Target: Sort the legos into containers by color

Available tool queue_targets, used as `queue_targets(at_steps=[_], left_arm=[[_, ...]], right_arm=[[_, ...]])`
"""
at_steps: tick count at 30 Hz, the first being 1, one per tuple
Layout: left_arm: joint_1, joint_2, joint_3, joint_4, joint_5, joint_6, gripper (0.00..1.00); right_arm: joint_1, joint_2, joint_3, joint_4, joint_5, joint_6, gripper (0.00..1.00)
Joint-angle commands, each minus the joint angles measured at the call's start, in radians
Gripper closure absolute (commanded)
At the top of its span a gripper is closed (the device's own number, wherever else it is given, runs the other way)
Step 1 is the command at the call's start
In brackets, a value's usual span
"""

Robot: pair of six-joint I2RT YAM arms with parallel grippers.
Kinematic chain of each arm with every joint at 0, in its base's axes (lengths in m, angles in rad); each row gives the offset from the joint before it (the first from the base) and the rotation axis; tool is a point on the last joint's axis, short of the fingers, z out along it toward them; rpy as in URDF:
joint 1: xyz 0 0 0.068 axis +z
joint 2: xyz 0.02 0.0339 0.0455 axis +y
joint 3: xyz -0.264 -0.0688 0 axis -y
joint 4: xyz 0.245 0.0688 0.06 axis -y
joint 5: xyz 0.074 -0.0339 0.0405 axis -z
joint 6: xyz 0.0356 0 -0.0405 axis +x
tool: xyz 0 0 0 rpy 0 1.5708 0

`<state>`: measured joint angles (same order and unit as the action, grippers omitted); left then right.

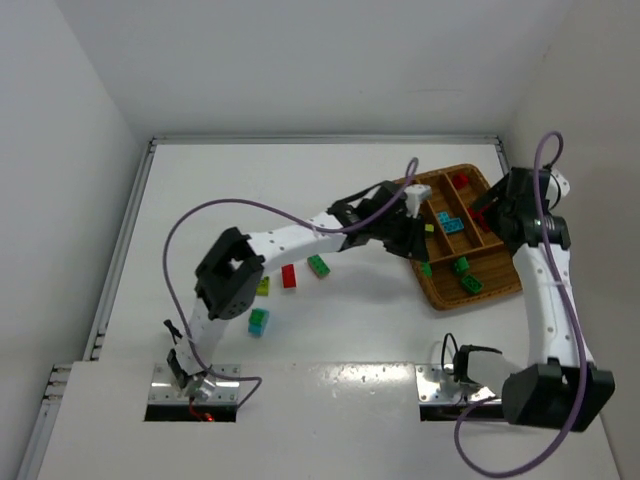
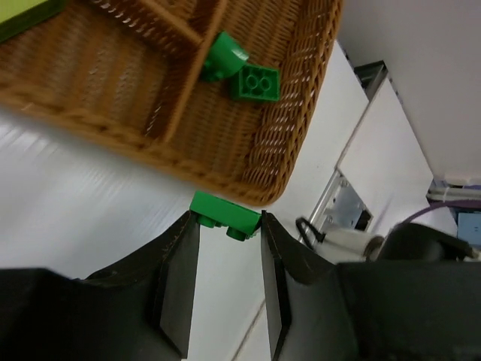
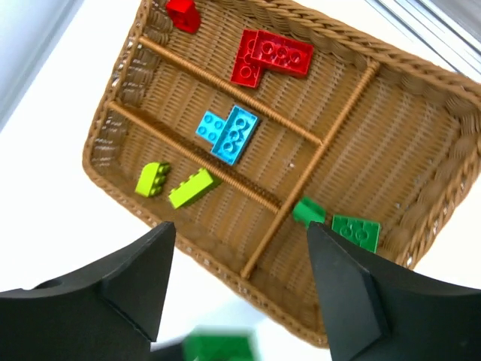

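Note:
The brown wicker tray [image 1: 503, 283] lies at the right of the table. My left gripper [image 2: 228, 220] is shut on a dark green lego [image 2: 224, 210], held at its fingertips just outside the tray's near left rim [image 2: 225, 180]; from above it sits at the tray's left edge [image 1: 418, 250]. My right gripper [image 3: 240, 229] hangs open over the tray [image 3: 421, 150] with nothing between its fingers. The tray's sections hold red legos [image 3: 270, 56], cyan legos [image 3: 228, 131], yellow-green legos [image 3: 192, 188] and two dark green legos [image 3: 355, 230].
On the white table left of the tray lie loose bricks: a green one [image 1: 319, 265], a red one [image 1: 289, 276], a yellow-green one [image 1: 263, 286] and a cyan-and-green one [image 1: 258, 321]. The left arm's purple cable [image 1: 230, 205] loops over the table.

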<state>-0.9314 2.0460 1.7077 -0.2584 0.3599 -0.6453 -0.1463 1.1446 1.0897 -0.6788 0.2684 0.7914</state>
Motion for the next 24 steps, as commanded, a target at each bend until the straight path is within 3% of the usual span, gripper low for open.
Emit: queue_targets(at_steps=[1, 3, 7, 12, 13, 16, 21, 23, 24], left_arm=[[-0.072, 0.13, 0.174, -0.008, -0.048, 0.006, 1.0], [-0.092, 0.201, 0.321, -0.064, -0.091, 0.016, 1.0], [-0.106, 0.318, 0.45, -0.088, -0.122, 0.004, 0.99], [-0.115, 0.41, 0.552, -0.106, -0.131, 0.013, 0.42], [-0.115, 0.41, 0.567, -0.107, -0.142, 0.013, 0.26], [-0.115, 0.41, 0.567, -0.116, -0.151, 0.022, 0.12], [-0.095, 0.256, 0.442, -0.179, -0.191, 0.085, 0.08], [-0.086, 0.14, 0.243, -0.199, -0.27, 0.131, 0.08], [-0.077, 0.005, 0.159, -0.199, -0.306, 0.131, 0.08]], right_arm=[[-0.009, -0.089, -0.022, -0.048, 0.0, 0.064, 0.28], [-0.009, -0.138, -0.022, -0.082, 0.03, 0.081, 0.26], [0.002, -0.21, -0.019, -0.107, 0.04, 0.081, 0.26], [0.002, -0.22, 0.022, -0.142, 0.031, 0.092, 0.25], [0.002, -0.22, 0.035, -0.152, 0.031, 0.092, 0.25], [0.002, -0.211, 0.055, -0.153, 0.031, 0.101, 0.25], [0.002, -0.201, 0.065, -0.143, 0.009, 0.101, 0.25], [0.002, -0.189, 0.053, -0.105, -0.045, 0.101, 0.25], [-0.009, -0.169, 0.044, -0.085, -0.085, 0.092, 0.25]])
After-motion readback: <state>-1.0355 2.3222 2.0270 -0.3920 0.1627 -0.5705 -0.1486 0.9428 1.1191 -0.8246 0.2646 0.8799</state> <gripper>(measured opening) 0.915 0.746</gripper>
